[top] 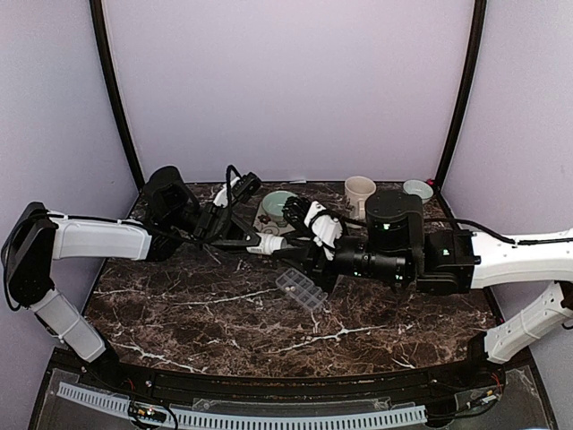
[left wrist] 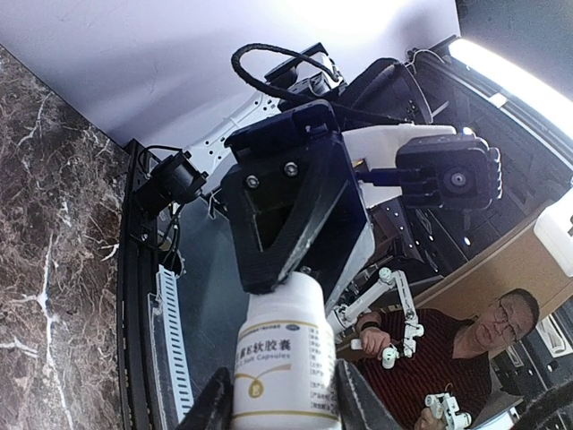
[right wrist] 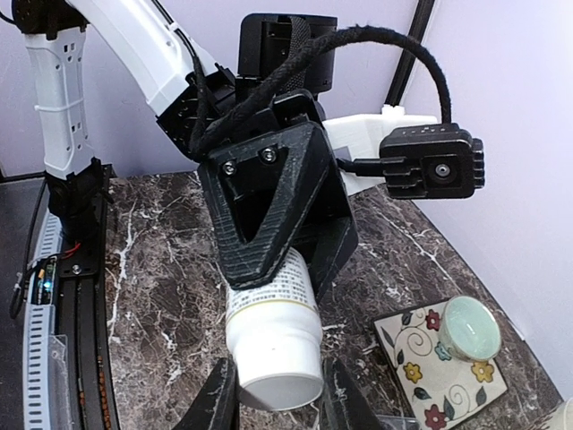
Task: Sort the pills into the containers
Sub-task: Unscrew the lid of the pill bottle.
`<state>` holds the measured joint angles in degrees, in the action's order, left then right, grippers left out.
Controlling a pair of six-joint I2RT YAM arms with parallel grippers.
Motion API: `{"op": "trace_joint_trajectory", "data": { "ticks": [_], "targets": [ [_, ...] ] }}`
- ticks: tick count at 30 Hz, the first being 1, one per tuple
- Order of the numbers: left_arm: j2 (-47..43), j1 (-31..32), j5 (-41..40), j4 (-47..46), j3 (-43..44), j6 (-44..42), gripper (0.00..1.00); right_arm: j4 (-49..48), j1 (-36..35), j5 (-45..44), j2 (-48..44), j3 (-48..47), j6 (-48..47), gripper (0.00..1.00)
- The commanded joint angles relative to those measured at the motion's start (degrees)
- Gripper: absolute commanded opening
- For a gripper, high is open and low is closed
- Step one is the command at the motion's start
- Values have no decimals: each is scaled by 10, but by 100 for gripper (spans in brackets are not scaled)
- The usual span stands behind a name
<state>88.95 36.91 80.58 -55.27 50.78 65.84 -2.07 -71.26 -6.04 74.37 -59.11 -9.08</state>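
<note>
A small white bottle [top: 271, 243] hangs above the table between both grippers. My left gripper [left wrist: 285, 403] is shut on the labelled body of the white bottle [left wrist: 286, 358]. My right gripper [right wrist: 279, 399] is closed around the white cap [right wrist: 276, 358] at the bottle's other end. In the top view the left gripper [top: 255, 240] and the right gripper [top: 294, 245] meet at the bottle. The clear pill box [top: 302, 291] lies on the marble just in front of them. Some pills show in it. The orange bottle is out of view.
A floral tile [right wrist: 430, 385] carrying a teal bowl [right wrist: 470, 327] sits at the back, also in the top view [top: 277, 208]. A cream cup [top: 359, 191] and a small pale bowl [top: 417, 189] stand at the back right.
</note>
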Motion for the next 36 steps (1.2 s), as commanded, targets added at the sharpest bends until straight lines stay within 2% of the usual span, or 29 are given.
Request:
{"op": "trace_joint_trajectory", "data": {
  "ticks": [1, 7, 10, 16, 20, 25, 27, 29, 33, 36],
  "targets": [
    [-25, 5, 33, -67, 2, 10, 0, 30, -15, -130, 21, 36, -57, 0],
    [-27, 5, 37, -69, 0, 10, 0, 1, -25, -175, 15, 53, -78, 1],
    [-27, 5, 37, -73, -1, 12, 0, -2, -26, -178, 14, 50, -80, 10],
    [-26, 5, 40, -82, -6, 17, 0, -2, -25, -163, 8, 42, -70, 43],
    [-28, 5, 40, -85, -9, 18, 0, -1, -25, -147, -6, 39, -55, 59],
    [-27, 5, 32, -80, -9, 9, 0, 4, -25, -138, -25, 36, -34, 61],
    [-29, 5, 21, -55, -7, -19, 0, 7, -25, -133, -35, 37, -17, 62],
    [-34, 4, 3, 0, -3, -72, 0, 9, -24, -130, -51, 39, 12, 61],
    [-61, 1, -56, 186, 15, -229, 0, 11, -11, -115, -79, 42, 100, 61],
    [-73, 2, -97, 207, 12, -274, 0, 15, 21, -66, -94, 39, 197, 58]
  ]
}}
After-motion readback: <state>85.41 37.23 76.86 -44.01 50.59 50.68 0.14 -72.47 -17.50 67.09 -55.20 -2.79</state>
